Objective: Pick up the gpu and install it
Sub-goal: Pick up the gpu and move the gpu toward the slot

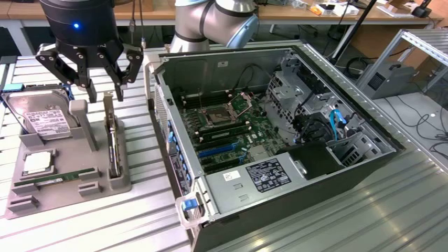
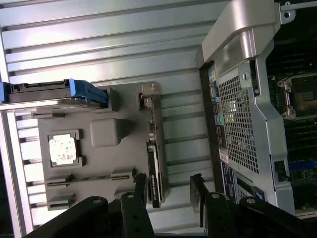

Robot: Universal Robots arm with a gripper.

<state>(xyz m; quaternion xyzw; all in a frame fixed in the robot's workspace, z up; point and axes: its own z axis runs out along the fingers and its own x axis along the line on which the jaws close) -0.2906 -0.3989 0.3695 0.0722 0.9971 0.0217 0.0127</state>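
Gripper (image 1: pixel 105 95) hovering with fingers (image 1: pixel 88 89) spread wide and empty, just above the gpu (image 1: pixel 112 142), card standing on edge in a grey holder (image 1: pixel 66 186) on the worktop (image 1: pixel 140 220), at nine o'clock of the open computer case (image 1: pixel 210 63) in the exterior view

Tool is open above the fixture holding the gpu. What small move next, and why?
Probably a slight sideways nudge before any descent. The tool hangs open above the gpu, which stands on edge in the grey fixture; in the wrist view the card sits nearer one finger than the other, so centring should let both clear it.
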